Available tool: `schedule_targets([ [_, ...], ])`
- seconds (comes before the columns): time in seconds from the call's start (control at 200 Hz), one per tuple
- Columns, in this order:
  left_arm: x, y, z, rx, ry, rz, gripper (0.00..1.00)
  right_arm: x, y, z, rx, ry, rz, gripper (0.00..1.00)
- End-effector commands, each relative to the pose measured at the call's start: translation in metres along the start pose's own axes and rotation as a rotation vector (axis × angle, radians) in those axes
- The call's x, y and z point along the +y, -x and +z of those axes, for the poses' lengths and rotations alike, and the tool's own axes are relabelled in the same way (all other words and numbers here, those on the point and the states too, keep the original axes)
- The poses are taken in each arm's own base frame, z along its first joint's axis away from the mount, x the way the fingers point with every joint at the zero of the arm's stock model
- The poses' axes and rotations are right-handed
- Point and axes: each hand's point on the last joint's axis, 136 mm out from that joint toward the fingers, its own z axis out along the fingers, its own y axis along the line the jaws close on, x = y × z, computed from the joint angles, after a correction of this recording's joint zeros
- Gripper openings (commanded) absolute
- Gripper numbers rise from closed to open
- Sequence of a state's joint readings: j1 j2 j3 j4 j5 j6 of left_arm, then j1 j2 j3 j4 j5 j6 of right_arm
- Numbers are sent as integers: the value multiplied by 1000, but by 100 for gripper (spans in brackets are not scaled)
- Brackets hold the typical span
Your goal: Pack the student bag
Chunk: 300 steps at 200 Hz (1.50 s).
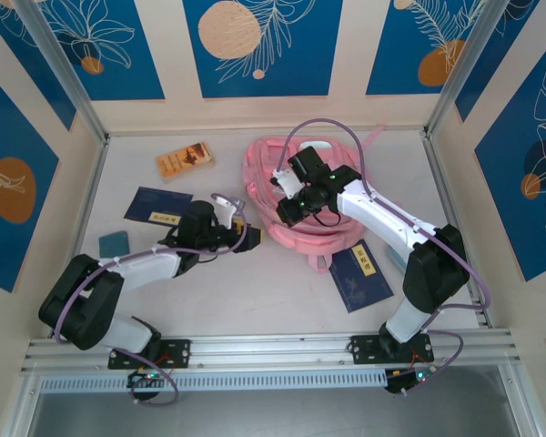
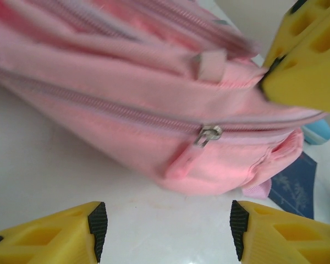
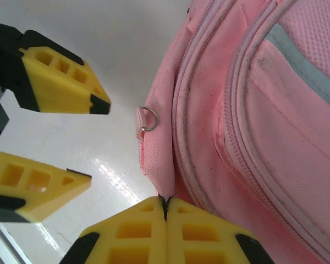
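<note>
Your right gripper (image 3: pixel 165 212) pinched the bag (image 1: pixel 289 237) edge; left gripper (image 2: pixel 165 228) stood open, empty. Zip (image 2: pixel 209 133) was closed, books (image 1: pixel 362 276) lay outside: I judge packing not begun.

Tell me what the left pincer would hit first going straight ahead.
Probably the student bag: the left pincer, open, points at its side near the zip pull, though depth is unclear.

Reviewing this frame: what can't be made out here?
- Top external: the right end effector and its arm cover the middle of the student bag, hiding its main opening.
- Left wrist: the bag's upper zip lines are blurred.
- Top external: the navy booklet has a label too small to read.
</note>
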<state>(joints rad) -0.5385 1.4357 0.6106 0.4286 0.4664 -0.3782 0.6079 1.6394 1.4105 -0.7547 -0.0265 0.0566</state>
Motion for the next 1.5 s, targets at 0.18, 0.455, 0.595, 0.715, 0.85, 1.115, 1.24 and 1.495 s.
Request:
schedule_targets([
  [0.18,-27,14,23,21,-141,62,50,22,26,-39,-136,133,41,0],
  [0.455,-43,17,40,61,-207,92,45,22,29,-45,-145,154,66,0],
  [0.595,-42,18,45,67,-190,96,27,16,30,-46,-150,160,121,0],
  [0.715,-28,17,45,51,-113,98,9,10,29,-46,-149,149,150,0],
  [0.85,-15,16,40,33,-30,108,0,3,25,-45,-142,119,165,0],
  [1.115,29,7,21,46,246,122,0,-8,10,-45,-109,51,169,0],
  [1.24,57,3,12,74,374,107,0,-5,-1,-48,-92,59,163,0],
  [1.495,92,19,17,87,426,71,0,10,-14,-56,-84,122,148,0],
])
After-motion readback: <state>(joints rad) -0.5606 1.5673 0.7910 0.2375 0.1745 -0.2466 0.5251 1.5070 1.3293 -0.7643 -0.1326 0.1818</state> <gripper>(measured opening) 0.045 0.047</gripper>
